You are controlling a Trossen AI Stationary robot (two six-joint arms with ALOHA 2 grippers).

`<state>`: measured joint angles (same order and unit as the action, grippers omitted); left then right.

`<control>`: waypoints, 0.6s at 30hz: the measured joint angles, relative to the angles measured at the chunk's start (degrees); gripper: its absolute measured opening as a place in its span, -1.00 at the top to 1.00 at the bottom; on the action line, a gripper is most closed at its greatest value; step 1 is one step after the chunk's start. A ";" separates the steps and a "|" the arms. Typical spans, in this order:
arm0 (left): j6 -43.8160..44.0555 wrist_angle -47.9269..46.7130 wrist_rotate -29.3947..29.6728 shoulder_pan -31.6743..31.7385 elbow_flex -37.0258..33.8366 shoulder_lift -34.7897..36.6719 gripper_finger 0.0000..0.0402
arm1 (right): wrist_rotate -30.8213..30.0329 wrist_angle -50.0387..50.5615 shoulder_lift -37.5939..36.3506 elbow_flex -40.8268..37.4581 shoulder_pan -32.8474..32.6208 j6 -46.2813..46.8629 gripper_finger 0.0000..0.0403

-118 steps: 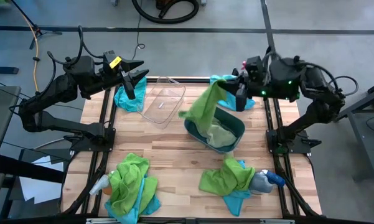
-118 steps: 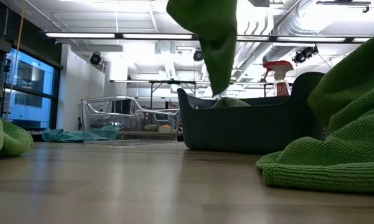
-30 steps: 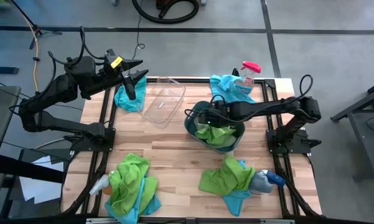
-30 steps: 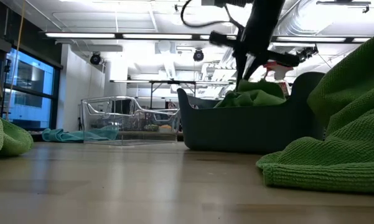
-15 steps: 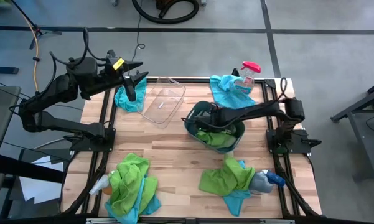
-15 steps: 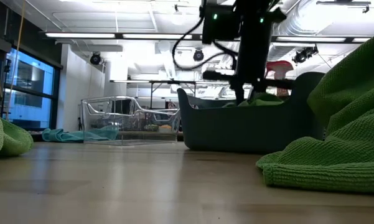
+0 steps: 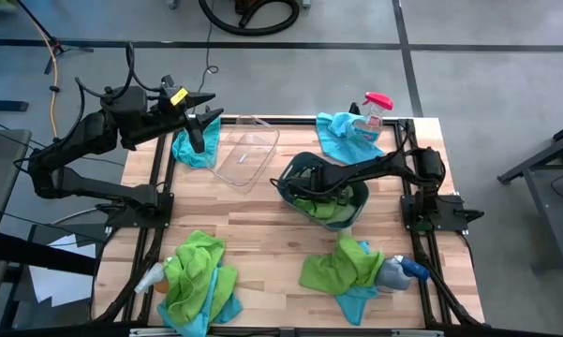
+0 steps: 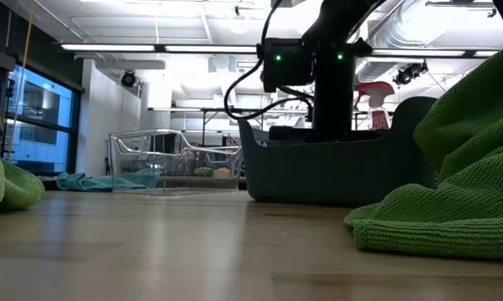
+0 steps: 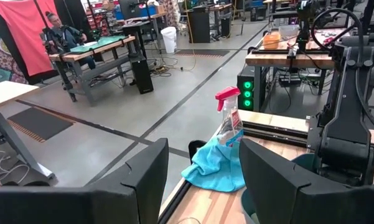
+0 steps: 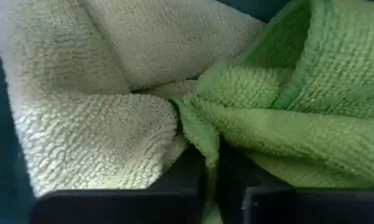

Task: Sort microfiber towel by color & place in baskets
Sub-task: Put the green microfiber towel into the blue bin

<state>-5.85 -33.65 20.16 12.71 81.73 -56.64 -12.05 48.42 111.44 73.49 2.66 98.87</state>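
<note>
My right gripper (image 7: 298, 195) reaches down inside the dark teal-grey tub (image 7: 290, 173) and is shut on a lime green towel (image 10: 286, 106). That towel lies beside a paler green towel (image 10: 93, 93) in the tub. In the low view the tub's wall (image 8: 335, 171) hides the fingers. My left gripper (image 7: 201, 126) is open and empty. It hovers over a turquoise towel (image 7: 192, 150) at the table's far left, next to the clear tub (image 7: 246, 150). My right gripper pinches a folded edge of the lime green towel (image 10: 205, 134) between its two fingers (image 10: 118, 208). It comes from above, pointing down into the tub. The towel rests bunched on the paler towel and the tub's bottom, slack.
A turquoise towel (image 7: 342, 131) lies under a pink-topped spray bottle (image 7: 373, 108) at the far right. Heaps of green and turquoise towels lie at the near left (image 7: 197, 276) and near right (image 7: 342, 267), each beside a spray bottle. A black frame runs along the table's sides.
My right gripper has gone down into the dark tub with the lime green towel. The towel stood bunched above the rim a second ago. It now lies below the rim inside the tub.
</note>
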 joint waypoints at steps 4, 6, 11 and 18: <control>0.00 0.00 0.00 0.01 0.00 0.00 0.07 | 0.47 0.33 0.07 -0.02 0.01 -1.24 0.52; 0.00 0.00 0.00 0.02 0.00 0.00 0.07 | 0.53 0.62 0.09 -0.04 -0.08 -1.22 0.36; 0.01 0.00 0.00 0.01 0.00 0.00 0.07 | 1.38 0.96 0.11 -0.07 -0.11 -1.42 0.07; 0.02 0.00 0.00 0.01 0.00 0.00 0.07 | 1.91 2.81 0.36 1.68 -0.14 -1.92 -0.01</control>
<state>-5.83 -33.65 20.16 12.71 81.73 -56.64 -10.14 51.23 111.80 75.17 2.52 96.94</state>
